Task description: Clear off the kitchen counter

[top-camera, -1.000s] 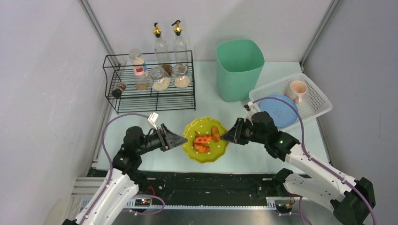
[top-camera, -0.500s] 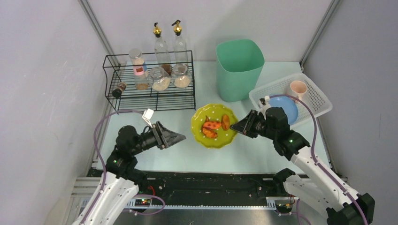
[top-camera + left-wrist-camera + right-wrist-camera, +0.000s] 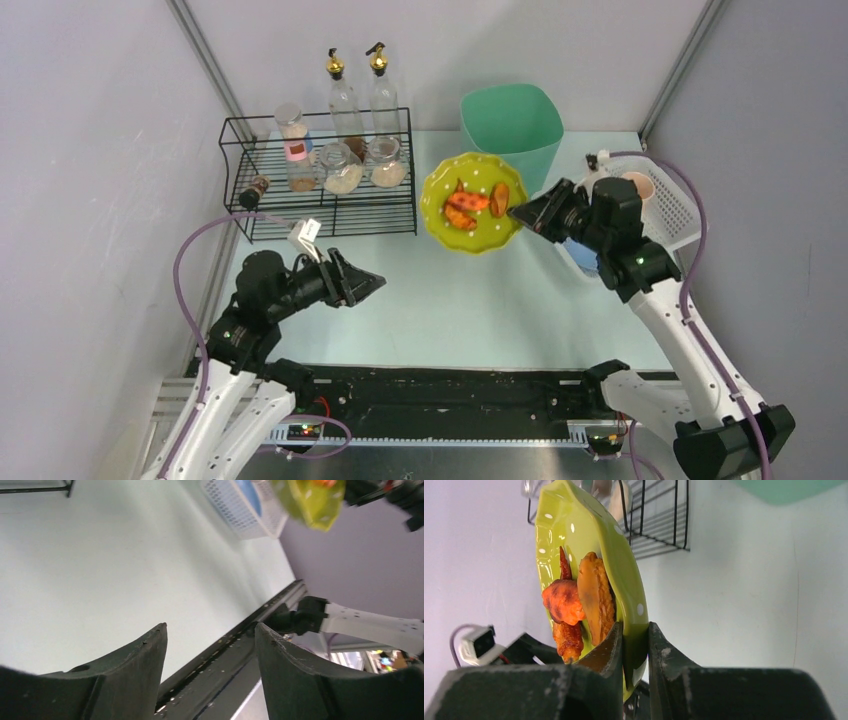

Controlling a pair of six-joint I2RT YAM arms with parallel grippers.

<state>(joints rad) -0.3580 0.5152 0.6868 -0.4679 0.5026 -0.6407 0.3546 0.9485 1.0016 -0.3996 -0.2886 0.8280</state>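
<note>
Your right gripper (image 3: 522, 212) has lifted the green plate (image 3: 480, 236) of food (image 3: 470, 205) up off the counter (image 3: 480, 310), pinched tight on its rim; the bin (image 3: 510, 125) sits just behind it; your left gripper (image 3: 368, 285) hangs open and empty, farther away.

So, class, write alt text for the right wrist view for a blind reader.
The right gripper clamps the rim of a yellow-green plate holding orange-brown food pieces. Behind it are the pale kitchen counter and a black wire rack.

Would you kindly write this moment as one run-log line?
right gripper: shut on green plate carrying food, in air by bin | left gripper: open, empty
</note>
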